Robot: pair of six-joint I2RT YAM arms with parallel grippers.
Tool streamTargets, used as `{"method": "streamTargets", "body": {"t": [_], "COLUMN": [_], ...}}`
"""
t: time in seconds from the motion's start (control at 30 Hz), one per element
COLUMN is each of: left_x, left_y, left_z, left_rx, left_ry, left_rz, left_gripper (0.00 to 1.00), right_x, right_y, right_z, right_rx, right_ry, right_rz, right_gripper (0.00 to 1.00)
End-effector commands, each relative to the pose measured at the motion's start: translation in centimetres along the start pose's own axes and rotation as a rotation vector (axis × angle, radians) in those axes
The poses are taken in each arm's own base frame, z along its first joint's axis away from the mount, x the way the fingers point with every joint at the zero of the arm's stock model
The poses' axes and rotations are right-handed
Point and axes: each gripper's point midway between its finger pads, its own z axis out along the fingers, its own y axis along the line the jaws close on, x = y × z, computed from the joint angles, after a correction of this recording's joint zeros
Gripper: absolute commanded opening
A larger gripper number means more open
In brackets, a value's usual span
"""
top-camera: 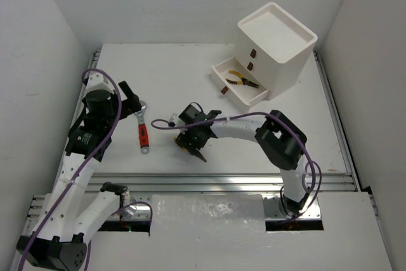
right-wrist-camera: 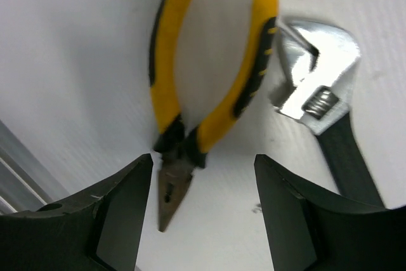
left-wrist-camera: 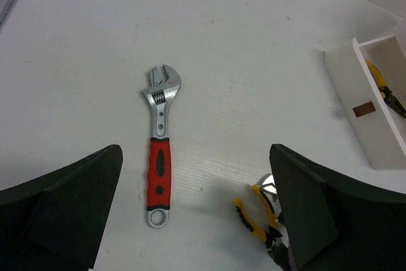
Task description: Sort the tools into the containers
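A red-handled adjustable wrench (top-camera: 143,130) lies flat left of centre; in the left wrist view (left-wrist-camera: 160,157) it lies ahead of my open, empty left gripper (left-wrist-camera: 196,220), which hovers by the wrench's head (top-camera: 131,96). My right gripper (top-camera: 193,136) is open over yellow-handled pliers (right-wrist-camera: 184,93), whose nose lies between my fingers, untouched. A black-handled wrench (right-wrist-camera: 323,106) lies touching the pliers' right handle. The pliers also show in the left wrist view (left-wrist-camera: 257,214). The white drawer unit (top-camera: 276,46) stands far right, its bottom drawer (top-camera: 238,90) pulled open with another pair of yellow pliers (top-camera: 243,80) inside.
The unit's upper drawers are shut, and its recessed top tray (top-camera: 277,30) holds nothing. White walls close in the table at the left, back and right. A metal rail (top-camera: 222,182) runs along the near edge.
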Motion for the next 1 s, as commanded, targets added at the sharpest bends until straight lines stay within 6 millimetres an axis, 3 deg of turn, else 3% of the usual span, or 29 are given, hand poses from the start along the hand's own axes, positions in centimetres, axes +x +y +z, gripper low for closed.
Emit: {"method": "streamTargets", "body": {"t": [0.0, 0.23, 0.37, 0.4, 0.47, 0.57, 0.6, 0.67, 0.7, 0.77, 0.87, 0.9, 0.97], "left_x": [-1.1, -1.0, -1.1, -1.1, -1.1, -1.1, -1.2, -1.4, -1.5, -1.7, -1.9, -1.9, -1.8], "left_y": [-0.7, -0.7, -0.7, -0.7, -0.7, -0.5, -0.5, -0.1, 0.0, 0.2, 0.3, 0.3, 0.3], "left_z": [-0.2, -0.1, -0.2, -0.2, -0.1, -0.1, -0.2, -0.3, -0.4, -0.5, -0.7, -0.6, -0.6], "left_rx": [0.035, 0.037, 0.037, 0.038, 0.036, 0.027, 0.025, 0.003, -0.004, -0.014, -0.015, -0.015, -0.017], "left_ry": [-0.047, -0.042, -0.046, -0.047, -0.044, -0.047, -0.049, -0.06, -0.066, -0.077, -0.086, -0.085, -0.081], "left_rz": [-0.006, -0.005, -0.006, -0.007, -0.006, -0.006, -0.008, -0.015, -0.019, -0.025, -0.029, -0.029, -0.027], "left_gripper": [1.0, 1.0, 1.0, 1.0, 1.0, 1.0, 1.0, 1.0, 1.0, 1.0, 1.0, 1.0, 1.0], "right_x": [-0.5, -0.3, 1.0, 1.9, 2.6, 3.2, 2.8, 2.3, 0.6, -0.1, -2.7, -2.2, -3.2], "right_y": [0.9, 1.0, 0.3, 0.3, 0.5, 1.6, 1.9, 2.6, 2.8, 2.9, 2.7, 2.3, 2.1], "right_z": [0.4, 1.0, 1.6, 2.0, 2.3, 2.6, 2.4, 2.0, 1.1, 0.3, -1.3, -1.4, -2.2], "right_rx": [0.031, 0.054, 0.153, 0.163, 0.165, 0.124, 0.115, 0.079, 0.073, 0.067, 0.074, 0.092, 0.101], "right_ry": [0.01, 0.029, 0.091, 0.122, 0.145, 0.156, 0.142, 0.113, 0.043, -0.01, -0.163, -0.169, -0.226], "right_rz": [0.018, 0.079, 0.05, 0.047, 0.041, 0.037, 0.036, 0.042, 0.046, 0.052, 0.062, 0.069, 0.084], "right_gripper": [0.66, 0.6, 0.49, 0.39, 0.31, 0.07, 0.0, 0.0, 0.0, 0.0, 0.0, 0.0, 0.0]}}
